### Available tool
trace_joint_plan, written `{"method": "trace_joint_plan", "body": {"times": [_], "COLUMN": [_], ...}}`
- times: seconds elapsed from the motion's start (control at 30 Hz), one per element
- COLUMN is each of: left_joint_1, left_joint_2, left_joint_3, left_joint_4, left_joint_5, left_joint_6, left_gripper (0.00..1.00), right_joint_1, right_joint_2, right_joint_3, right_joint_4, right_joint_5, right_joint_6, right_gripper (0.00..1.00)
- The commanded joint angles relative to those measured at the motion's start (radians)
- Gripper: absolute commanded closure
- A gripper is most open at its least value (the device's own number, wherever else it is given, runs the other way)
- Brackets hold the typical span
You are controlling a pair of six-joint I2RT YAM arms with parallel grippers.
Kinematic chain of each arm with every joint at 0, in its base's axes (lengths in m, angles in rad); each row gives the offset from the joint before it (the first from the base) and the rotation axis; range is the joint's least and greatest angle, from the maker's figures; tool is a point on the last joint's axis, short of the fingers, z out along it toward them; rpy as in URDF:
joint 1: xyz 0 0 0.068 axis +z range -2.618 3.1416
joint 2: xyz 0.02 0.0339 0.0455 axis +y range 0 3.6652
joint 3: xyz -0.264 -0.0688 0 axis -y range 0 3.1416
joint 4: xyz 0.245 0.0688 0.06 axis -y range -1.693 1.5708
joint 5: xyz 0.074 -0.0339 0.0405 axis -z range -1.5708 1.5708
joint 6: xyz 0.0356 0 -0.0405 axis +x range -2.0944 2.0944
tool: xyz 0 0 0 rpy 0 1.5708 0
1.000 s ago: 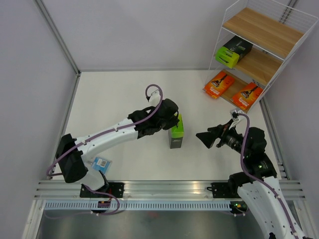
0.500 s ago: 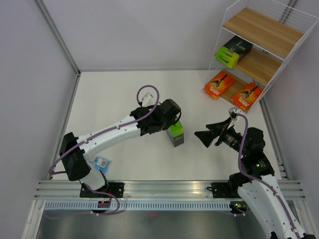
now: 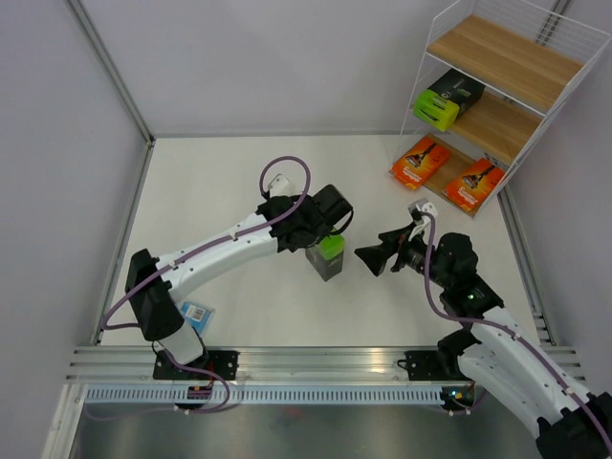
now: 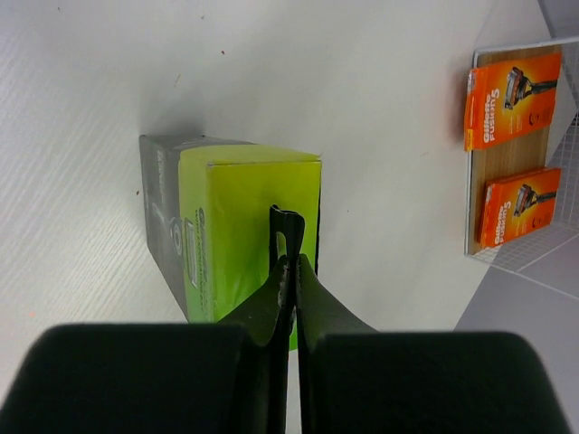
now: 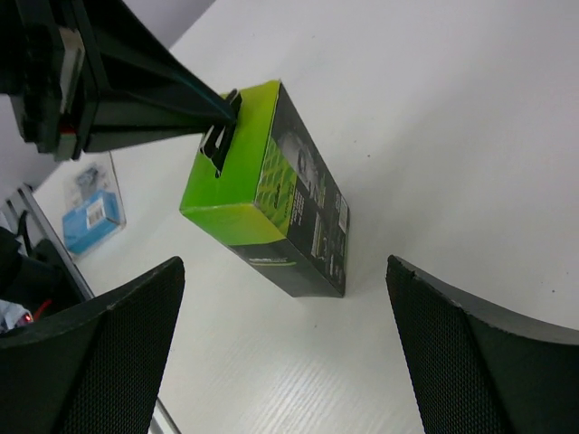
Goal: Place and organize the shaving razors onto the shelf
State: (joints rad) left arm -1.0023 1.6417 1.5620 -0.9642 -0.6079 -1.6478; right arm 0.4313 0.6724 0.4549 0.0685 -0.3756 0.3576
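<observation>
A black razor box with a lime-green end hangs tilted above the table centre. My left gripper is shut on the thin black hang tab at its green top, seen in the left wrist view and in the right wrist view. My right gripper is open and empty, just right of this box, fingers spread wide. On the white wire shelf, a second black-and-green box lies on the middle board. Two orange cards lie on the bottom board. The blue blister pack lies by the left arm's base.
The shelf stands at the far right corner against the wall. The orange cards also show in the left wrist view. The blue blister shows in the right wrist view. A metal rail runs along the table's near edge.
My left gripper has shifted the box slightly left and tilted it. My right gripper has moved left, closer to the box, staying open.
</observation>
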Motion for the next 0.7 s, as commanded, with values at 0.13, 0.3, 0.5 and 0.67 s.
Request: {"method": "trace_joint_plan", "body": {"times": [0.13,0.3,0.5,0.67], "left_joint_1": [0.095,0.133,0.134,0.142], "left_joint_2": [0.033,0.032,0.043,0.026], "left_joint_3": [0.049,0.044,0.056,0.049], "left_joint_4": [-0.013,-0.018,-0.018,-0.036], "left_joint_5": [0.006,0.013,0.016,-0.013], "left_joint_6": [-0.036,-0.076,-0.101,-0.098], "left_gripper": [0.98,0.98,0.98,0.98], "right_joint_1": [0.122,0.165,0.338,0.371], "right_joint_2": [0.104,0.154,0.308,0.394], "right_joint_3": [-0.030,-0.013,0.040,0.041], "right_joint_4": [0.268,0.310,0.338,0.419], "right_joint_5": [0.072,0.122,0.309,0.357], "right_joint_6": [-0.198,-0.221,-0.321,-0.345], "right_gripper": [0.02,0.02,0.02,0.02]}}
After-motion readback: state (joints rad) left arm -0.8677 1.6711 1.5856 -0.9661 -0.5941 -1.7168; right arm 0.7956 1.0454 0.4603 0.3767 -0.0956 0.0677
